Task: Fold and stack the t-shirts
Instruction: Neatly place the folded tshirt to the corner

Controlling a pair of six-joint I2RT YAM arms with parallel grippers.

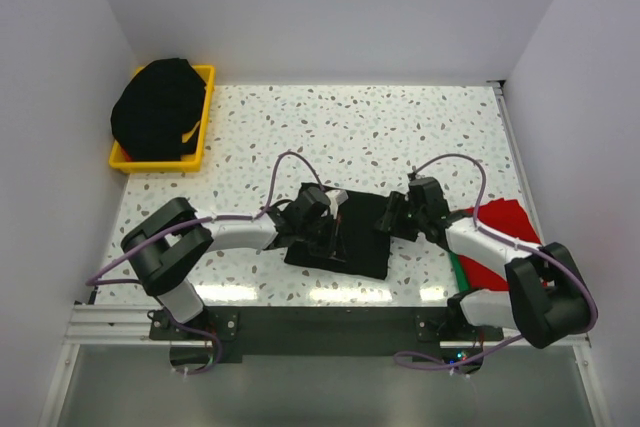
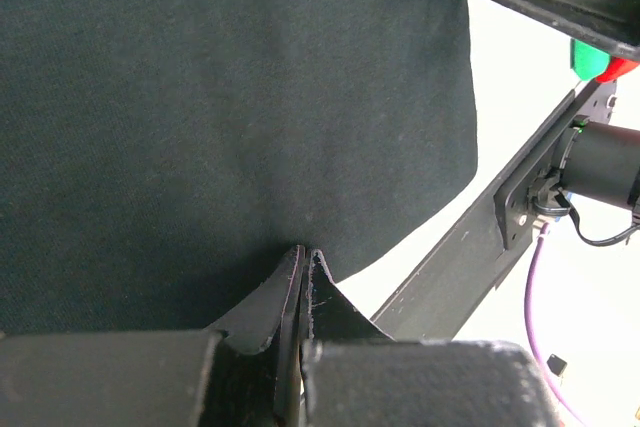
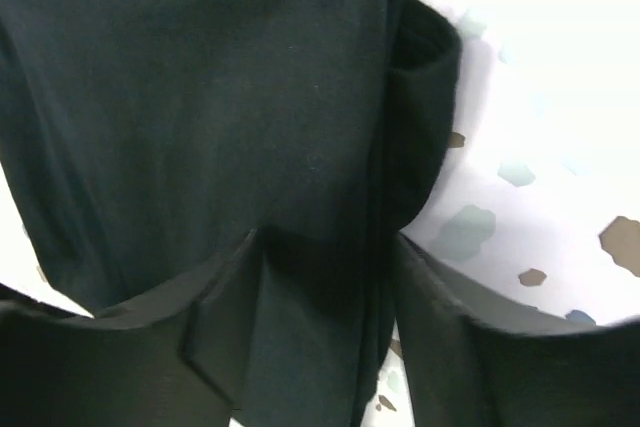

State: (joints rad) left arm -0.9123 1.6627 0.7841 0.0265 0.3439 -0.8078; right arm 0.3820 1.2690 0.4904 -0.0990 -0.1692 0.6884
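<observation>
A black t-shirt (image 1: 345, 242) lies partly folded at the table's near middle. My left gripper (image 1: 322, 219) is over its left part. In the left wrist view its jaws (image 2: 305, 255) are shut, with the tips empty at the black cloth (image 2: 220, 117). My right gripper (image 1: 393, 215) is at the shirt's right edge. In the right wrist view it (image 3: 325, 297) is open, with a fold of the black cloth (image 3: 200, 97) between the fingers (image 3: 225, 307). A red t-shirt (image 1: 500, 232) lies at the right, partly under the right arm.
A yellow bin (image 1: 205, 117) at the far left corner holds a heap of black shirts (image 1: 158, 107). A green strip (image 1: 457, 269) shows beside the red shirt. White walls close in the left, back and right. The speckled tabletop (image 1: 380, 132) stretches behind the arms.
</observation>
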